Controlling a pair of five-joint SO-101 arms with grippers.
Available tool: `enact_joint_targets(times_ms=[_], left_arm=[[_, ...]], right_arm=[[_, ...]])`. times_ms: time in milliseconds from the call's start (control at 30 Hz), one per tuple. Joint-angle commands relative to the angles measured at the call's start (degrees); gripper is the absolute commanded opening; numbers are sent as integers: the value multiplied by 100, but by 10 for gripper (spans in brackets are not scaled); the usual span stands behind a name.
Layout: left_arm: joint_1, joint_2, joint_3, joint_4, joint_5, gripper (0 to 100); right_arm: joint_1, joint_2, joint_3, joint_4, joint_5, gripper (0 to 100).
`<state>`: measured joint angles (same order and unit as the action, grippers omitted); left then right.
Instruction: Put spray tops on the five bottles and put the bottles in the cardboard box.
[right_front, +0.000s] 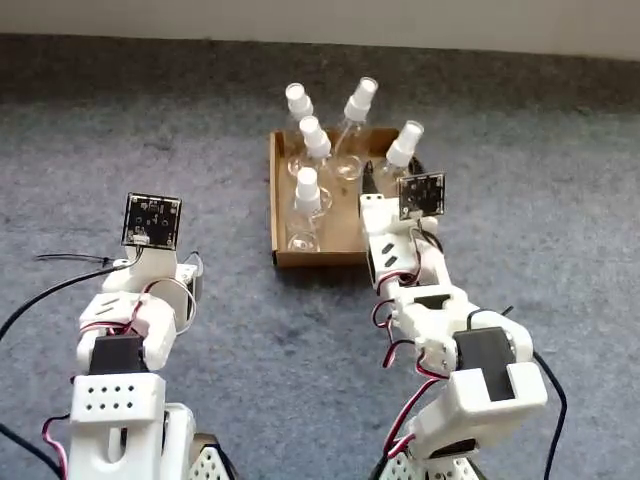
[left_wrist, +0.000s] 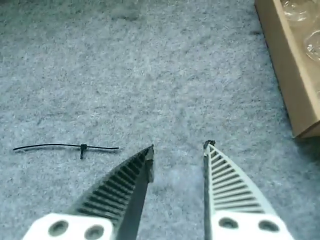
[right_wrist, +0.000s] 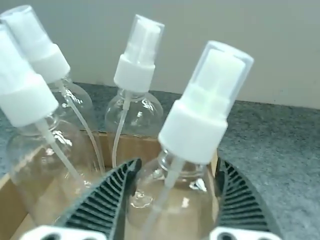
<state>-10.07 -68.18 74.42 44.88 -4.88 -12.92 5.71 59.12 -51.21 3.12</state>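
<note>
Upright bottle (top up) in right hand.

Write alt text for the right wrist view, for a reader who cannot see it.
The right claw grips a clear bottle fitted with a white spray top. Three more topped bottles stand beyond it in the cardboard box, with grey carpet to one side.

No text, label, number or sign can be read on the bottles or cardboard box.
</note>
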Motion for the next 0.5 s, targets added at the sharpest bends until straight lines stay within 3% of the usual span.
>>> enact_joint_targets(times_ms=[0, 167, 367, 467], left_arm=[[-48, -40, -40, -105, -9, 158], [-48, -40, -40, -105, -9, 158], [-48, -40, -40, -105, -9, 158], [-48, -40, -40, -105, -9, 158]], right_arm=[[75, -57, -277, -136, -53, 181], [75, -48, -268, -136, -53, 247], [75, -48, -268, -136, -53, 248], [66, -57, -268, -136, 316, 249]])
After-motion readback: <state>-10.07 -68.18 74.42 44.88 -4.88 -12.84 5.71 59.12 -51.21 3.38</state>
